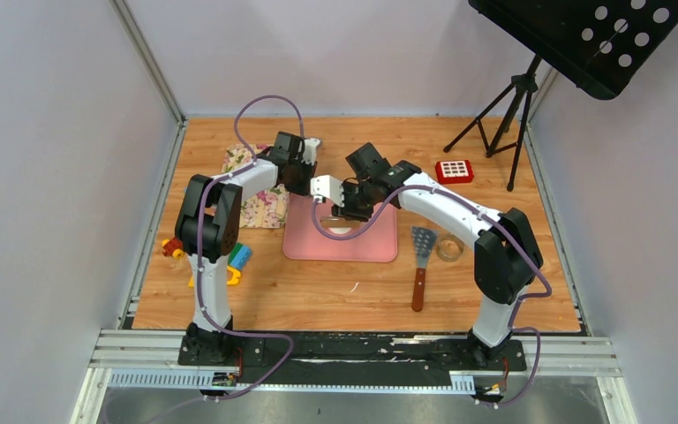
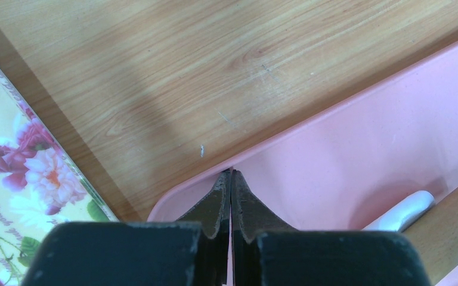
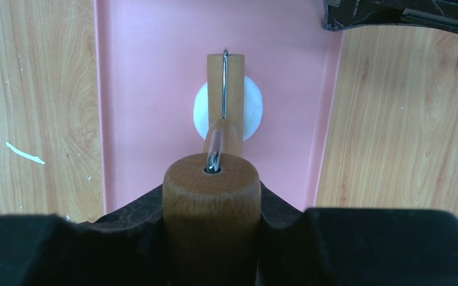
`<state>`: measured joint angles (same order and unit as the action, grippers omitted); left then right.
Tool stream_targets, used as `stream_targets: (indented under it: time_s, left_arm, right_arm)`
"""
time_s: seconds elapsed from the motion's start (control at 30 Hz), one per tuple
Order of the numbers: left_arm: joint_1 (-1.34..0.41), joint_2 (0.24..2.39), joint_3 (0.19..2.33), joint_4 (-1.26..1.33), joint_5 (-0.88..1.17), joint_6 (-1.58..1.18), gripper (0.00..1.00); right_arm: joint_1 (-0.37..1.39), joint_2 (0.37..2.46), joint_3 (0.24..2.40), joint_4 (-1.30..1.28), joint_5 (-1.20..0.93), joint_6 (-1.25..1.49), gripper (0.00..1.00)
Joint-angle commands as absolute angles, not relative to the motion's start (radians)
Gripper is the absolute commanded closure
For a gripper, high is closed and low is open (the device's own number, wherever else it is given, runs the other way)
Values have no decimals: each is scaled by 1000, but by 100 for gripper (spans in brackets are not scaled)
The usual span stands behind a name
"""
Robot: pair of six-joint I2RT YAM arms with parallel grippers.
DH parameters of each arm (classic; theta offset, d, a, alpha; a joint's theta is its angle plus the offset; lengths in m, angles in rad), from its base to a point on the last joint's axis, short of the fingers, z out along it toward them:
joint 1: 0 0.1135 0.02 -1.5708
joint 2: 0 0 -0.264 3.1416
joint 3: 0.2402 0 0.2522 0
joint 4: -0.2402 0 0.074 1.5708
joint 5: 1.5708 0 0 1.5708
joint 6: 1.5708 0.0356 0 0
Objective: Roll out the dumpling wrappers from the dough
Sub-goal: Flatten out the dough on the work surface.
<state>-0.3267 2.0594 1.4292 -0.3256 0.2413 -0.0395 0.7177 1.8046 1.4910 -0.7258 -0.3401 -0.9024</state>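
Note:
The dough [image 3: 250, 110] is a flattened, roundish white lump on the pink mat [image 3: 143, 71]. My right gripper [image 3: 212, 190] is shut on the handle of a wooden roller [image 3: 225, 74], whose small head rests across the dough. In the top view this gripper [image 1: 350, 210] hangs over the mat's far half [image 1: 371, 247]. My left gripper [image 2: 231, 176] is shut on the mat's far-left corner edge [image 2: 364, 137]. The dough's thick edge [image 2: 402, 211] and the roller [image 2: 453, 226] show at the right of the left wrist view. No neat round wrappers are in view.
A metal ring cutter [image 1: 449, 249] and a spatula [image 1: 421, 265] lie right of the mat. A floral cloth [image 1: 260, 199] lies left of it, with toy blocks [image 1: 229, 261] nearer. A red pad [image 1: 455, 170] and a stand's tripod [image 1: 503, 115] are at the back right.

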Motion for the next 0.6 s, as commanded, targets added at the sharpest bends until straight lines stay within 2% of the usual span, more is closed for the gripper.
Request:
stream_targets:
  time_s: [0.0,0.57]
  left_arm:
    - [-325,2085,1442,-346,206,-34,100]
    - [-326,2087,1439,-347,206,-34,100]
  right_arm:
    - [747,1815,1460,-926,-427,-889,100]
    - [758,1822,1464,-954,-408,-905,100]
